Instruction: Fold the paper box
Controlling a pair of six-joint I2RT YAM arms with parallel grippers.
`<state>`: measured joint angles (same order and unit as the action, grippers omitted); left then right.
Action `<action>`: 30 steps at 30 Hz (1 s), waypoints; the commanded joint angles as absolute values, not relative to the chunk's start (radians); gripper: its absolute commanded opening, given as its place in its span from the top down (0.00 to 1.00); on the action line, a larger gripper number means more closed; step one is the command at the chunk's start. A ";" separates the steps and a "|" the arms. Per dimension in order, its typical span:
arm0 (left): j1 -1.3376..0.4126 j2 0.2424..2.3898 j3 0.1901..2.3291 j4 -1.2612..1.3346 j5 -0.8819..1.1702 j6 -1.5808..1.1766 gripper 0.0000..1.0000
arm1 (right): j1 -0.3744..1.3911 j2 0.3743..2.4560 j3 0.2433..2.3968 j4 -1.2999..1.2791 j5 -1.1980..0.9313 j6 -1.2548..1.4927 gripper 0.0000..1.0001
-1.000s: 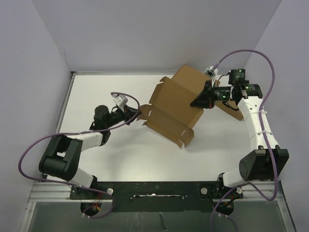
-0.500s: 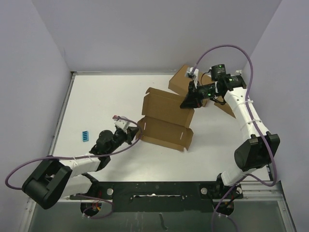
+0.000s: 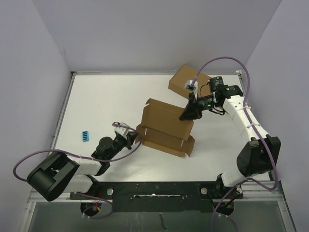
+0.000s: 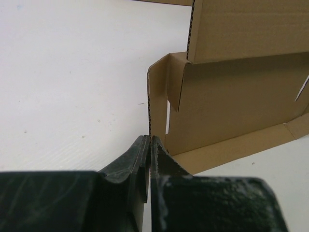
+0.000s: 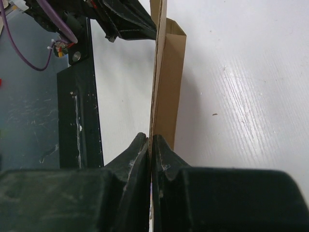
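My left arm (image 3: 79, 164) lies low over the table, elbow swung out to the left and forearm stretched forward and to the right. The fingers of my left gripper (image 4: 148, 144) are pressed together, with a thin edge of the paper box (image 4: 231, 96) nipped at their tips. My right arm (image 3: 246, 122) reaches far forward along the right side, then bends back to the left at the wrist. My right gripper (image 5: 150, 143) points down and left, its fingers clamped flat on a panel of the same box, which shows edge-on between them.

Bright, even light; the paper box (image 3: 166, 118) casts soft shadows; wrist views blur up close.
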<state>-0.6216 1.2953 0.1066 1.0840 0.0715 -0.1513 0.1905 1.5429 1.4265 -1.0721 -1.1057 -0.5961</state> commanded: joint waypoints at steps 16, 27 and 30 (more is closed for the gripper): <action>-0.678 1.312 0.095 1.195 0.072 -0.062 1.00 | 0.109 1.619 1.400 -1.085 -1.285 -0.575 1.00; -0.679 1.313 0.087 1.184 0.072 -0.104 1.00 | 0.123 1.607 1.332 -1.034 -1.267 -0.574 1.00; -0.679 1.303 0.087 1.176 0.078 -0.130 1.00 | 0.124 1.608 1.330 -1.039 -1.272 -0.586 1.00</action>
